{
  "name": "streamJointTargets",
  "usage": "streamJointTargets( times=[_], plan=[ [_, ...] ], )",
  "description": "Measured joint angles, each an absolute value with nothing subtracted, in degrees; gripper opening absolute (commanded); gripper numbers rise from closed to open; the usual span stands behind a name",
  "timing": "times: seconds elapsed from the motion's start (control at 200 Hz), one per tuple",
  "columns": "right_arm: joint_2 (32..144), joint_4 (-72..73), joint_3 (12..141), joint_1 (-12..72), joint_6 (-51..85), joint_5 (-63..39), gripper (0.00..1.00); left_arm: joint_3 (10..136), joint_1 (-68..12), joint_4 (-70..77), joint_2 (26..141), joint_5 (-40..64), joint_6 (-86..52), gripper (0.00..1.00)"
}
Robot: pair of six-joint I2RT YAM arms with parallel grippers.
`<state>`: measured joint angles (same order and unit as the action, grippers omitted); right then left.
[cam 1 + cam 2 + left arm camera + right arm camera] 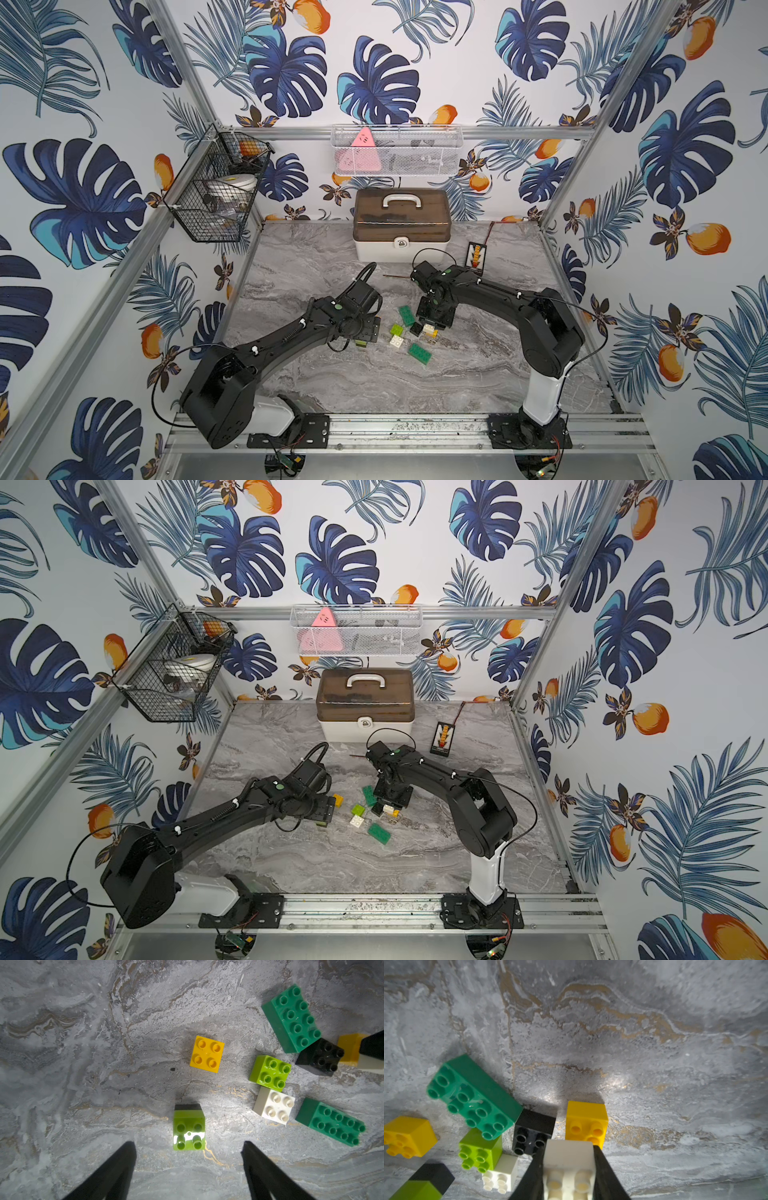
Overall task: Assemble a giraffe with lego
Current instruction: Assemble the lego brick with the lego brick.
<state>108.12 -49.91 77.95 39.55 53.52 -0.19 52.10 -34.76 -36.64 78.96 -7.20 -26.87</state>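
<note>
At counter [353, 386] centre, right gripper [568, 1148]: clamping white brick [569, 1169] for stacking
Left gripper [189, 1142]: hovering wide-open over lime-on-black stack [189, 1124]
Next: likely aligning onto yellow brick [586, 1120] studs

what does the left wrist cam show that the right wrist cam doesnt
Only the left wrist: the open left gripper and a second long green brick. Only the right wrist, in full: the right gripper shut on the held white brick. Both: the first long green brick touching the black brick, the lime brick, the loose white brick, the lone yellow brick, the lime-on-black stack.
</note>
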Motion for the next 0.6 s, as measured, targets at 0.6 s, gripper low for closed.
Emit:
streamJointTargets(
  times=[0.6],
  plan=[
    [108.88,-51.07,78.02,39.33,53.54,1.43,0.30,51.99,-34.74,-35.62,79.31,-6.57,-26.83,0.86]
  ],
)
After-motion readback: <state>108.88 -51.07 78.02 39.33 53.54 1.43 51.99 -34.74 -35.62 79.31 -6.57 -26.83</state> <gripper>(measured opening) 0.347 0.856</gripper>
